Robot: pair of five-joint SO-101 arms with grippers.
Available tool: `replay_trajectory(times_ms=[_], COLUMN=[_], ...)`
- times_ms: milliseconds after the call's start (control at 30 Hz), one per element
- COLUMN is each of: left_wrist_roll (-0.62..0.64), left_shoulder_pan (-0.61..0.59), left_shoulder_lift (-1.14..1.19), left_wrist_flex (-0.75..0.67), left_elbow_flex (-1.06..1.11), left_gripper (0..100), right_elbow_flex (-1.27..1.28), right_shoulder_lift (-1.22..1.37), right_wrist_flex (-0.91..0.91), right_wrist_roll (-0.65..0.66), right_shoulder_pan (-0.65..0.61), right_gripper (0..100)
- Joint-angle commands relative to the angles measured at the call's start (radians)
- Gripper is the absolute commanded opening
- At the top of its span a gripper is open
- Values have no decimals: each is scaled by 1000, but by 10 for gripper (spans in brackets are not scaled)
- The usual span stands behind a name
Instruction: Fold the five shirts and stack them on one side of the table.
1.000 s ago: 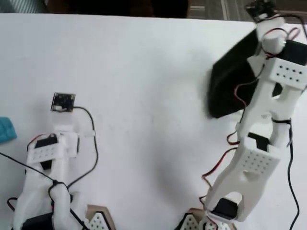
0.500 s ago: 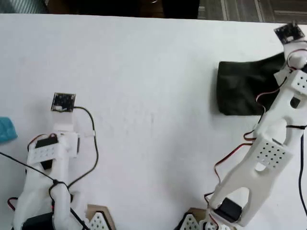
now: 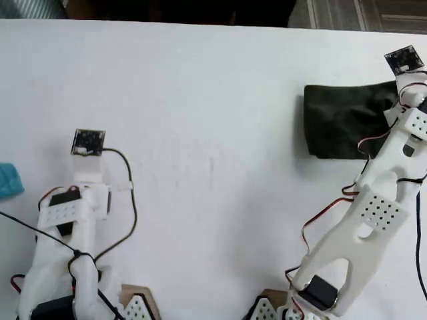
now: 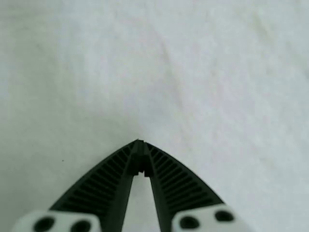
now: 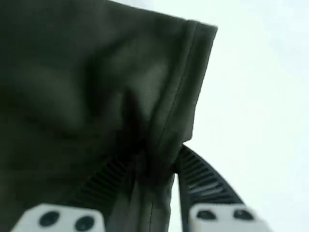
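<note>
The shirt [image 3: 337, 120], dark and folded into a rough rectangle, is lying flat in the upper right of the high view, close to the tabletop's [image 3: 200, 100] right edge and just short of its far edge. In the right wrist view the right end effector [image 5: 157, 162] is pinching a bunched fold of the stitched hem, with fabric filling the gap between its jaws; in the high view the right arm is reaching over the shirt's right part.

The step in hand appears to be setting this folded shirt down at the stacking side. To do it well, the hem should be resting on the tabletop before the jaws are spreading, so that no corner is dropping and curling. The jaws should be opening wide enough to free the bunched fabric, and the lift should be going straight up, not sideways, since a snagged seam would be dragging the fold open. A square, flat rectangle here is mattering, because later shirts will likely be stacking on it.

The left end effector [image 4: 139, 145], its jaws pressed together and gripping nothing, is hanging over bare tabletop in the lower left of the high view, well apart from the shirt. A teal item [image 3: 8, 180] is lying at the left edge.
</note>
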Motion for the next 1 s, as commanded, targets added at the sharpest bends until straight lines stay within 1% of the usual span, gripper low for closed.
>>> replay_trajectory(times_ms=[0, 33, 100, 133, 200, 267, 300, 333, 367, 400, 433, 500, 567, 667, 733, 833, 967], left_wrist_roll=[3, 3, 3, 3, 3, 3, 3, 3, 3, 3, 3, 3, 3, 3, 3, 2, 2], left_shoulder_pan=[-6, -6, -6, -6, -6, -6, -6, -6, -6, -6, -6, -6, -6, -6, -6, -6, -6], left_shoulder_lift=[-17, -17, -17, -17, -17, -17, -17, -17, -17, -17, -17, -17, -17, -17, -17, -17, -17], left_wrist_flex=[-15, -15, -15, -15, -15, -15, -15, -15, -15, -15, -15, -15, -15, -15, -15, -15, -15], left_elbow_flex=[-2, -2, -2, -2, -2, -2, -2, -2, -2, -2, -2, -2, -2, -2, -2, -2, -2], left_gripper=[26, 26, 26, 26, 26, 26, 26, 26, 26, 26, 26, 26, 26, 26, 26, 26, 26], right_elbow_flex=[-123, -161, -235, -272, -345, -385, -384, -371, -362, -353, -345, -342, -347, -350, -350, -351, -368], right_shoulder_lift=[-48, -56, -73, -79, -81, -77, -76, -70, -59, -44, -24, 30, 99, 202, 262, 321, 328], right_wrist_flex=[85, 107, 127, 128, 125, 125, 125, 124, 124, 122, 117, 67, -38, -209, -269, -271, -275], right_wrist_roll=[2, 0, -6, -29, -118, -201, -216, -216, -216, -216, -216, -218, -218, -218, -218, -218, -226], right_shoulder_pan=[1, -1, -8, -13, -18, -30, -41, -53, -62, -74, -84, -93, -91, -74, -64, -51, -35], right_gripper=[241, 262, 266, 260, 238, 176, 111, 25, 8, 48, 52, 14, 30, 24, 20, 20, 22])
